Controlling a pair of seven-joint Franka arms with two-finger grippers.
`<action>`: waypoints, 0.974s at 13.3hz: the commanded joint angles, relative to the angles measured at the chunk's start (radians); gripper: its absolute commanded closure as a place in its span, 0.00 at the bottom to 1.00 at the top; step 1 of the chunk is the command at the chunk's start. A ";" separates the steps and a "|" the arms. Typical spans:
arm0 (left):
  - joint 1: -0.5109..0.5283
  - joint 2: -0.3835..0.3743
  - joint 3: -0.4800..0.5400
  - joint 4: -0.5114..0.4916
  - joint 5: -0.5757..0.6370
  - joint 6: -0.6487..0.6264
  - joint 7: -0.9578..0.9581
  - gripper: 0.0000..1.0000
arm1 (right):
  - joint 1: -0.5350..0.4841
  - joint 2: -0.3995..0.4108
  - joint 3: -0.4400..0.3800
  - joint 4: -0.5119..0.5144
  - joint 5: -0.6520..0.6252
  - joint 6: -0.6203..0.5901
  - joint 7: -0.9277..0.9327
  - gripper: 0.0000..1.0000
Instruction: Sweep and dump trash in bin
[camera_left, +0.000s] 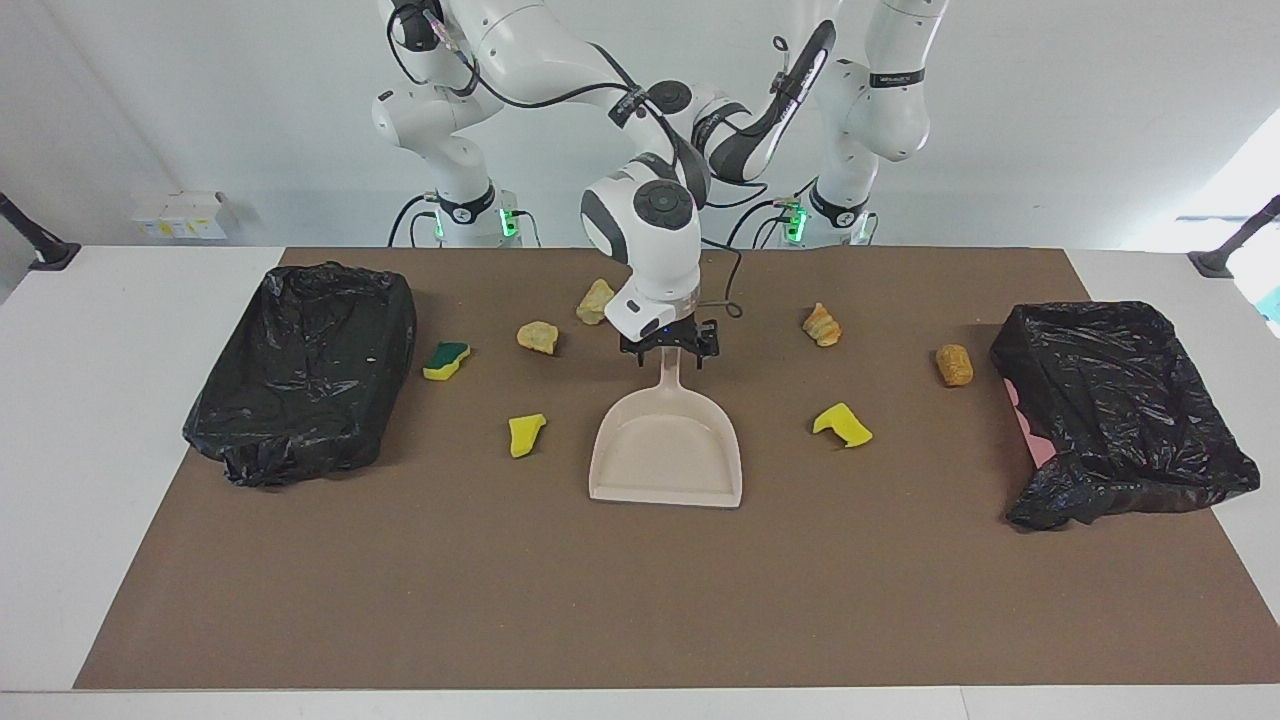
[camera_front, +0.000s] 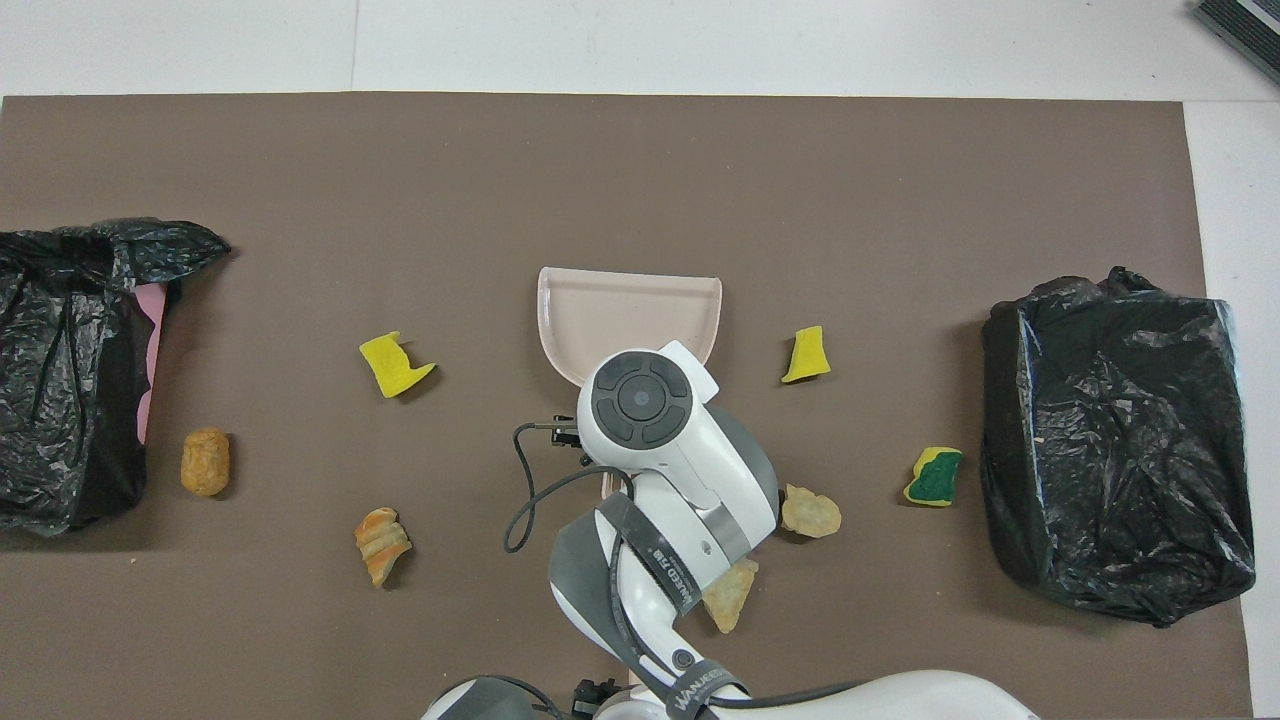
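Note:
The beige dustpan (camera_left: 665, 450) (camera_front: 630, 310) lies mid-mat, its handle pointing toward the robots. My right gripper (camera_left: 668, 347) is down at the top of that handle, with the handle running between its two sides. My left gripper (camera_front: 597, 690) only peeks in at the overhead view's bottom edge, and the right arm hides it in the facing view. The brush is hidden. Several trash scraps lie around: a green-faced sponge (camera_left: 446, 360), two tan chunks (camera_left: 538, 337) (camera_left: 596, 300), yellow pieces (camera_left: 526, 434) (camera_left: 842, 425) and orange chunks (camera_left: 821, 324) (camera_left: 954, 365).
Two bins lined with black bags stand on the brown mat, one at the right arm's end (camera_left: 305, 370) and one at the left arm's end (camera_left: 1120, 410), which shows a pink rim. A cable (camera_front: 520, 500) loops beside the right wrist.

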 joint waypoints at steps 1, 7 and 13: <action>-0.022 -0.028 0.018 -0.009 -0.014 -0.014 -0.012 0.28 | 0.003 -0.015 -0.004 -0.021 -0.001 0.012 -0.028 0.74; -0.014 -0.042 0.020 -0.009 -0.014 -0.029 -0.012 0.75 | -0.055 -0.108 -0.013 0.007 0.011 -0.092 -0.056 1.00; 0.097 -0.079 0.026 0.037 -0.014 -0.162 -0.035 1.00 | -0.146 -0.154 -0.013 0.008 -0.001 -0.290 -0.719 1.00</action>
